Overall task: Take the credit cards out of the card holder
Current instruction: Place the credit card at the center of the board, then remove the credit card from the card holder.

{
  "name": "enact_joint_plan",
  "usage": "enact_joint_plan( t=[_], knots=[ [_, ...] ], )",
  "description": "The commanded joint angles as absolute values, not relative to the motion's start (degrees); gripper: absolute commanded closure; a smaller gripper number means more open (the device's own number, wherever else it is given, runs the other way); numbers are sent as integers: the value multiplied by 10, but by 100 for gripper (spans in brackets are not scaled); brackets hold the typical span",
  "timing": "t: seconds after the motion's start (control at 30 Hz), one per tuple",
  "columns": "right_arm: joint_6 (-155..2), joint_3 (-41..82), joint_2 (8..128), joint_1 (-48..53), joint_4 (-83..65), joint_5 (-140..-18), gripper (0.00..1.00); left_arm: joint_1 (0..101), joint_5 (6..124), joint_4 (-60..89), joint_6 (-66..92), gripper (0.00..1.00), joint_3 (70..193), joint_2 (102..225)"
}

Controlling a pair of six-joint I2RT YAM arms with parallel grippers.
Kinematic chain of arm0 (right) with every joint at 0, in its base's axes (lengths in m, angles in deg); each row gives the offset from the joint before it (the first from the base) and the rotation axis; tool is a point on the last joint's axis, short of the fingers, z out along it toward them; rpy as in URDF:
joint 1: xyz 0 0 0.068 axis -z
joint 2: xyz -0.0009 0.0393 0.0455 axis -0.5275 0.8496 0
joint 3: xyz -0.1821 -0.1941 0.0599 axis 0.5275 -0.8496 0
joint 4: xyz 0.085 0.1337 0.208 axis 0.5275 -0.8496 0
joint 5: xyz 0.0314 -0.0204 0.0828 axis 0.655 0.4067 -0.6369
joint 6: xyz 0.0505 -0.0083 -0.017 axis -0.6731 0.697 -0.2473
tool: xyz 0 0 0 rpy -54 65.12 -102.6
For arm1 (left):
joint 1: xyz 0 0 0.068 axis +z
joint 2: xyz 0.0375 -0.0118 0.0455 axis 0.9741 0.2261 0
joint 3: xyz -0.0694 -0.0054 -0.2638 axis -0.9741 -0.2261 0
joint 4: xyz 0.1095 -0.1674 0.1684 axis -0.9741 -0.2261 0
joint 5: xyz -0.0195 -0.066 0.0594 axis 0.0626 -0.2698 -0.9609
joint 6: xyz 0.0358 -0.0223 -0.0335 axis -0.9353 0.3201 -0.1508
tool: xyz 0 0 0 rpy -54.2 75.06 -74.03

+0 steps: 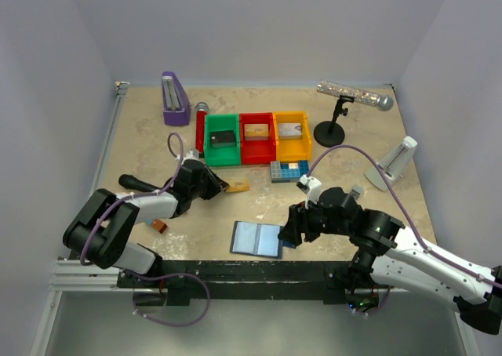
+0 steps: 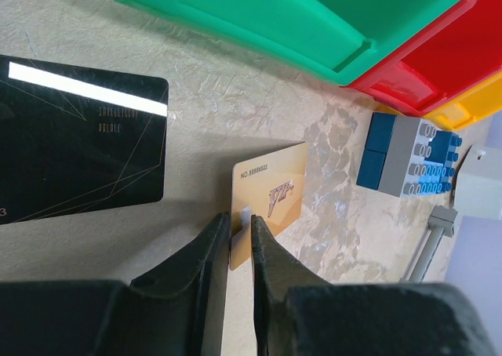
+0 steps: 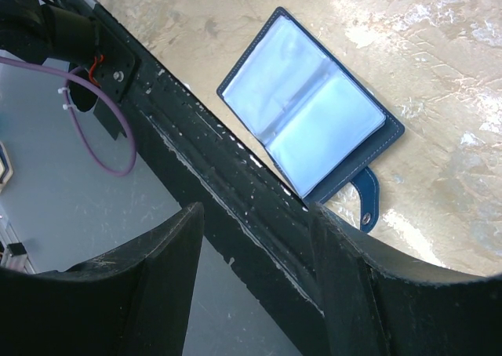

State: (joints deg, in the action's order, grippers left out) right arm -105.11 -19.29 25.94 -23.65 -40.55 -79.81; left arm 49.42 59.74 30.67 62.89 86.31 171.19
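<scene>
The left gripper (image 2: 239,221) is straddling the gold card (image 2: 276,193) at its corner, jaws barely parted — grip unclear. The right gripper (image 3: 255,212) is hovering wide open and empty beside the card holder (image 3: 310,132), which is lying open.

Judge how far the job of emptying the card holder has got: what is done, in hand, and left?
Done: the card holder lies open, its pockets looking empty, and a black card lies on the table. In hand: the left hand has its fingers slightly apart around the edge of the gold card. Left: seemingly only letting that card go; the right hand hangs open and empty.
</scene>
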Motion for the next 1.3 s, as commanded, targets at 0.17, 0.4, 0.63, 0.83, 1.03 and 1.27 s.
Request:
enact_joint_plan(
  t=[0.17, 0.4, 0.63, 0.83, 1.03, 1.27],
  knots=[
    [-1043, -186, 257, -236, -390, -793, 40, 502, 601, 317, 614, 74, 870, 1698],
    [-1043, -188, 256, -235, -393, -792, 39, 510, 592, 300, 604, 68, 872, 1669],
    [-1045, -189, 257, -236, -392, -798, 39, 514, 592, 280, 597, 55, 876, 1636],
    [-1052, -195, 284, -236, -404, -771, 38, 509, 610, 248, 585, 55, 869, 1571],
    [-1086, -236, 318, -236, -392, -767, 36, 394, 530, 181, 573, 55, 829, 1452],
    [-1152, -282, 322, -236, -378, -745, 26, 239, 435, 87, 658, 56, 758, 1347]
  ],
)
